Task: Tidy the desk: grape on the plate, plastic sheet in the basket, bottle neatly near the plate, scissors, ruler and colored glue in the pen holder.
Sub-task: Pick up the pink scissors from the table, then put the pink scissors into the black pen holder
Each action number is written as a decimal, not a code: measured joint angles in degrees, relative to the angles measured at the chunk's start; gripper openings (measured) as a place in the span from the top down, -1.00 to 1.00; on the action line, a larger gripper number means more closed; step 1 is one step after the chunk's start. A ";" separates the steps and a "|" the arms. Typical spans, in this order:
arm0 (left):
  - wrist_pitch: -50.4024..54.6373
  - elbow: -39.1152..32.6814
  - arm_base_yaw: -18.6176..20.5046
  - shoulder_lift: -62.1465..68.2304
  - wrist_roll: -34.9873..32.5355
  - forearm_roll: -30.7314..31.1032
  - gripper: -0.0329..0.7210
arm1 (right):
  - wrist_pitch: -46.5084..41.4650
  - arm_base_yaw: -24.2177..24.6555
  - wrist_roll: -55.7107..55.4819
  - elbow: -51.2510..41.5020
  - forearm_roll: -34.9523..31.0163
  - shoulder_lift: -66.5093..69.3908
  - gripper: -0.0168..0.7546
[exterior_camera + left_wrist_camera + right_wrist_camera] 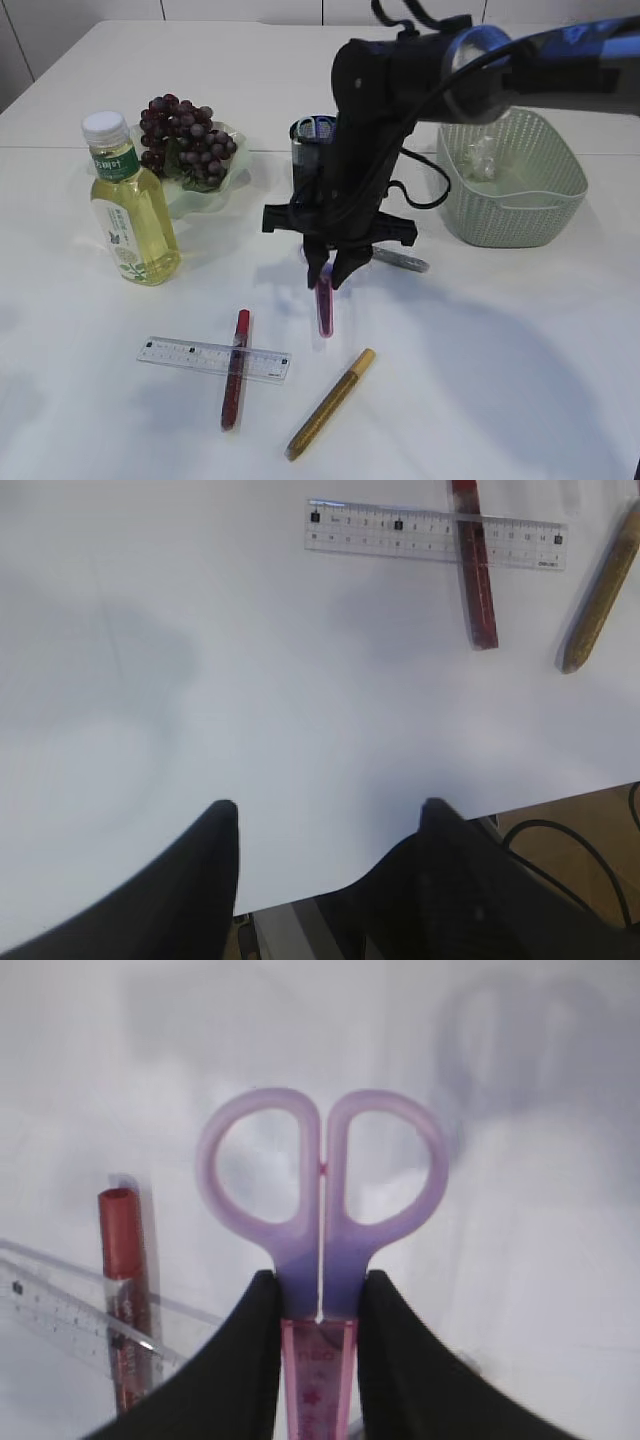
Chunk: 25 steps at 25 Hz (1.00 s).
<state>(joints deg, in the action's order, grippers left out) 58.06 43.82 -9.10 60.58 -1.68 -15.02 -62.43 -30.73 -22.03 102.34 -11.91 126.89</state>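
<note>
My right gripper (328,272) (320,1282) is shut on the scissors (324,308) (300,1250), which have purple handles and a pink blade sheath, and holds them low over the table's middle. The pen holder (310,135) stands behind that arm. The clear ruler (213,358) (435,533) lies at the front with a red glue stick (235,370) (475,575) across it. A gold glue stick (330,403) (600,590) lies to their right. Grapes (185,135) sit on the green plate (215,195). The bottle (128,205) stands upright beside the plate. My left gripper (330,808) is open and empty over the table's front edge.
The green basket (510,185) stands at the right with a crumpled plastic sheet (480,158) inside. A grey pen-like object (400,262) lies under the right arm. The table's front edge (560,802) shows in the left wrist view, with cables below it.
</note>
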 joint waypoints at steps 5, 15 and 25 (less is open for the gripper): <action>0.00 0.00 0.00 0.00 0.00 0.00 -0.19 | 0.00 4.00 8.21 0.00 -4.47 -3.40 0.48; 0.00 0.00 0.00 0.00 0.00 0.00 -0.19 | 2.60 14.53 37.30 0.00 -28.89 -5.67 0.48; 0.00 0.00 0.00 0.00 0.00 0.00 -0.19 | 17.37 16.27 64.65 0.00 -47.19 -5.67 0.48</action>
<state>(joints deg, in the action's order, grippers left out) 58.06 43.82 -9.10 60.58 -1.68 -15.02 -45.06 -14.46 42.62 102.34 -59.11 121.22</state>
